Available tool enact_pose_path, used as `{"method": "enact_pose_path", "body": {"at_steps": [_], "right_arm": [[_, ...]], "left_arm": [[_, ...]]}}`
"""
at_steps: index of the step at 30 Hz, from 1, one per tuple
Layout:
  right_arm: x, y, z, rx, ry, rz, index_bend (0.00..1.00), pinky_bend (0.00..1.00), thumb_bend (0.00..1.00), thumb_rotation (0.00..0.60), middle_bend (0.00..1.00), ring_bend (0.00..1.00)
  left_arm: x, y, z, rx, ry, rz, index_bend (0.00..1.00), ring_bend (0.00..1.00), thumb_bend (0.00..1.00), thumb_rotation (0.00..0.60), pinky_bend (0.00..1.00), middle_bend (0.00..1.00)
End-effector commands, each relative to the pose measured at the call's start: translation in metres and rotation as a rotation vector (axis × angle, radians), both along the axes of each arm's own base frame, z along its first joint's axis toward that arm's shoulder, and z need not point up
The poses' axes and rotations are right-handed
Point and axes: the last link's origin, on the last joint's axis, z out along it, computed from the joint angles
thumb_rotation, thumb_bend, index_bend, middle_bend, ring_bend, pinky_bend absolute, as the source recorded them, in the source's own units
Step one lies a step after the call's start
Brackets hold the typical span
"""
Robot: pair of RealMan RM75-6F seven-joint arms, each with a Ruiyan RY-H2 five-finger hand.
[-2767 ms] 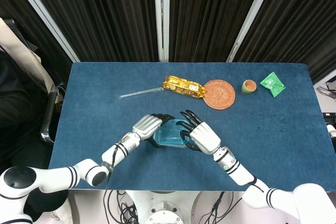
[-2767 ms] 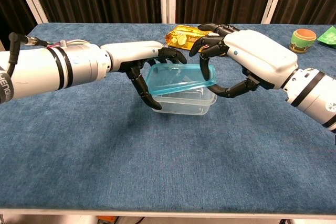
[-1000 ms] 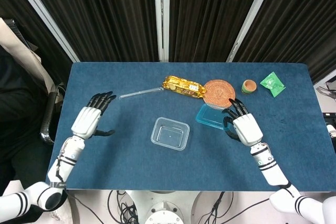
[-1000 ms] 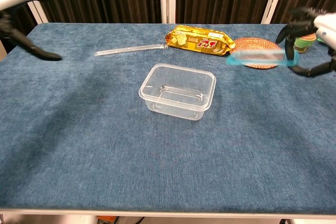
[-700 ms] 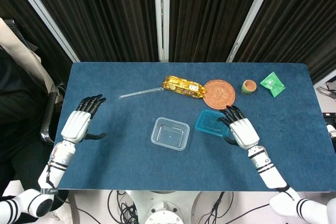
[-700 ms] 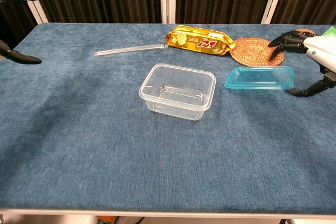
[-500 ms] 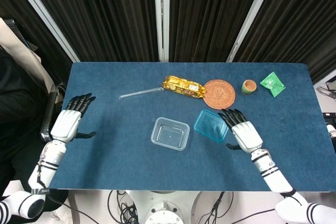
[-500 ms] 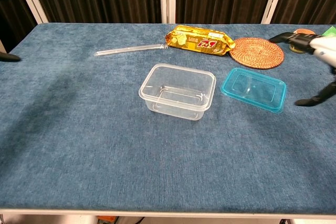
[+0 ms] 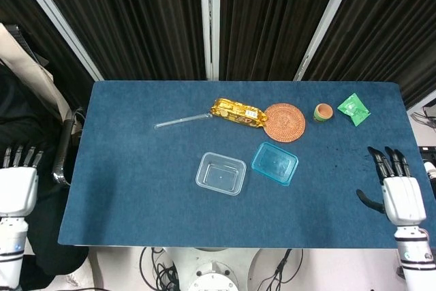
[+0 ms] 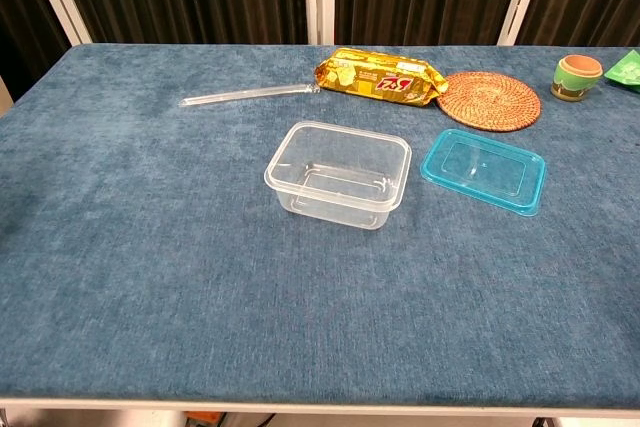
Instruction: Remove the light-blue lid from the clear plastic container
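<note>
Lid [image 10: 485,171] off — lying flat on the table [image 10: 150,277] just right of the open container [image 10: 339,173]. My left hand [image 9: 16,189] and right hand [image 9: 402,195] sit at the edges, fingers extended, empty — nothing apparently remains.

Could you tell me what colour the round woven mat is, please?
The round woven mat is reddish-brown; the chest view shows it best.

White hands [image 9: 405,200], black fingers [image 9: 386,162]
</note>
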Motion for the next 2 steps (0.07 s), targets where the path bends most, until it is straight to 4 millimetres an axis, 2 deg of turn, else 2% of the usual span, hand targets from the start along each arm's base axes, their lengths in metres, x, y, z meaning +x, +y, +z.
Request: {"method": "enact_pose_path", "body": {"at_steps": [1, 2], "right_arm": [[-0.0044, 0.0209, 0.0029, 0.012, -0.031, -0.026, 0.06, 0.0, 0.11, 0.6, 0.13, 0.0], [-0.0051, 0.0251, 0.0021, 0.021, -0.041, -0.029, 0.06, 0.0, 0.11, 0.6, 0.13, 0.0]], "left_arm": [[-0.0014, -0.0299, -0.0002, -0.009, -0.011, 0.034, 0.22, 0.08, 0.0, 0.6, 0.05, 0.16], [-0.0013, -0.037, -0.0023, -0.013, -0.015, 0.041, 0.22, 0.07, 0.0, 0.6, 0.04, 0.15]]}}
